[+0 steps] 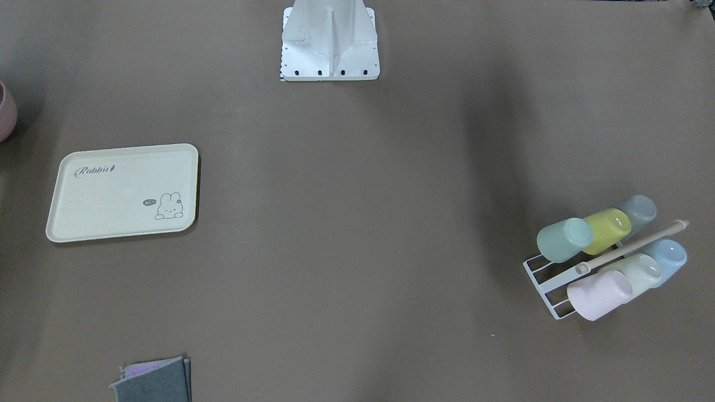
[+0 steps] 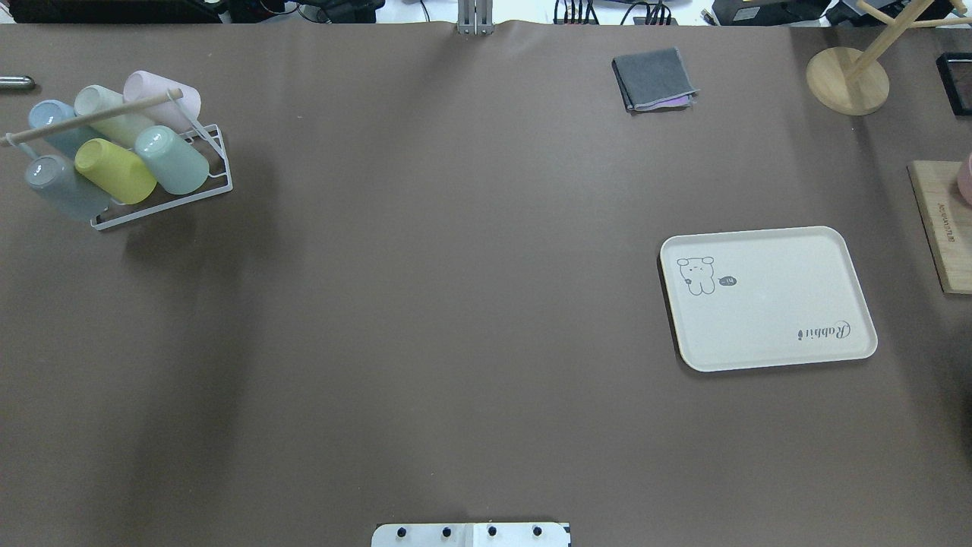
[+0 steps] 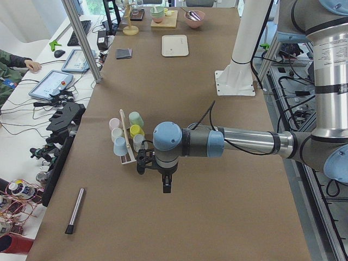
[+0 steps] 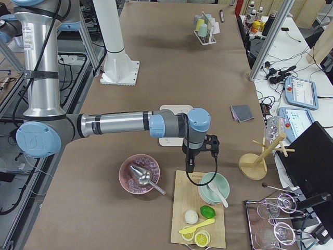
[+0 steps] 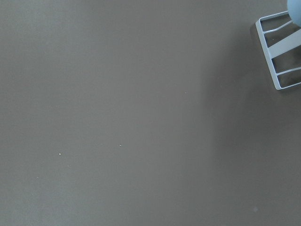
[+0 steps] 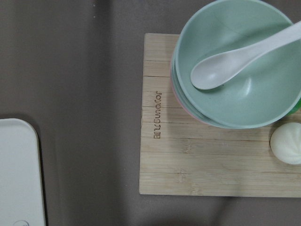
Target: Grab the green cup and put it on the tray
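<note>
The green cup (image 1: 564,240) is pale mint and lies tilted in a white wire rack (image 1: 544,279) with several other cups; it also shows in the overhead view (image 2: 171,159). The cream "Rabbit" tray (image 1: 123,192) lies flat and bare on the other side of the table (image 2: 767,298). My left gripper (image 3: 166,186) shows only in the exterior left view, pointing down over the table near the rack; I cannot tell if it is open. My right gripper (image 4: 188,167) shows only in the exterior right view, between the tray and a wooden board; I cannot tell its state.
A yellow-green cup (image 1: 609,229) lies beside the green cup under the rack's wooden handle (image 1: 631,245). A folded grey cloth (image 2: 654,78), a wooden stand (image 2: 847,80) and a wooden board (image 6: 207,160) with a green bowl (image 6: 240,61) are near the tray. A white post (image 1: 329,42) stands at the table's edge.
</note>
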